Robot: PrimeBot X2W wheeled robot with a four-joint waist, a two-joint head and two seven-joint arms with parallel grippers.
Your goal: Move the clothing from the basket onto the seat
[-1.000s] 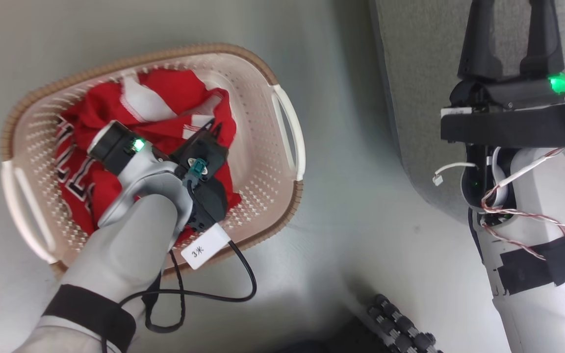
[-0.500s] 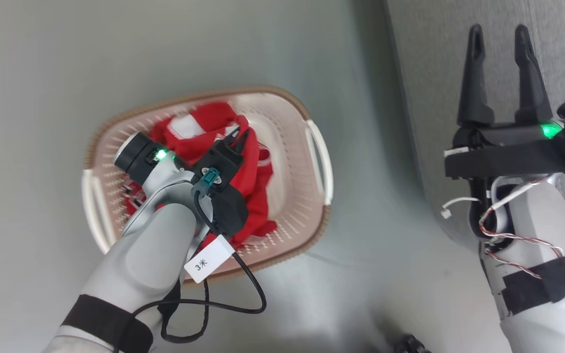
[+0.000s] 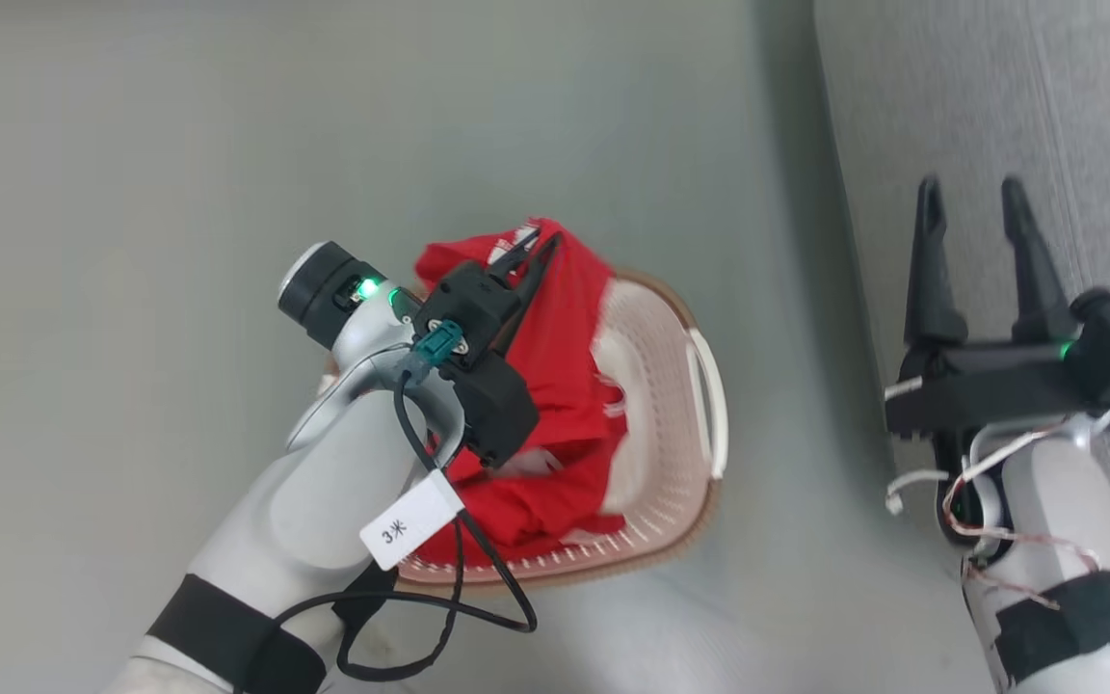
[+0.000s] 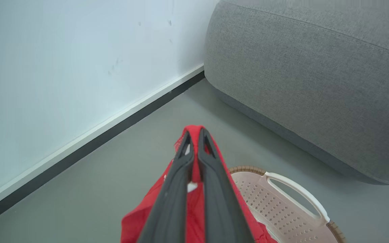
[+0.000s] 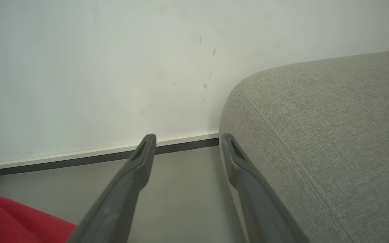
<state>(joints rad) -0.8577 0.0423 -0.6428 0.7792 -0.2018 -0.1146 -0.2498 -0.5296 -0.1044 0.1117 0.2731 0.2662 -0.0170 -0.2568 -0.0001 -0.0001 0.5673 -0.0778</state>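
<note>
My left gripper (image 3: 536,243) is shut on the red clothing (image 3: 560,347) and holds it up above the cream basket (image 3: 671,492), with the cloth hanging down into it. From the left wrist, the shut left gripper (image 4: 194,135) pinches a fold of clothing (image 4: 192,206) over the basket (image 4: 282,209). The grey seat (image 3: 998,116) lies to the right and fills the far right as the seat (image 4: 316,84). My right gripper (image 3: 969,193) stands open over the seat's edge, nothing between its fingers (image 5: 137,165). The seat (image 5: 333,135) sits beside it.
Grey floor (image 3: 179,193) surrounds the basket. A pale wall with a dark skirting strip (image 4: 89,141) runs behind the floor and meets the seat's corner. A black cable with a white tag (image 3: 406,525) hangs from my left forearm. A bit of the clothing (image 5: 15,219) shows low left.
The head camera has shifted. My left gripper has lifted part of the red clothing up out of the basket, while the rest still lies in it. The right gripper stays open.
</note>
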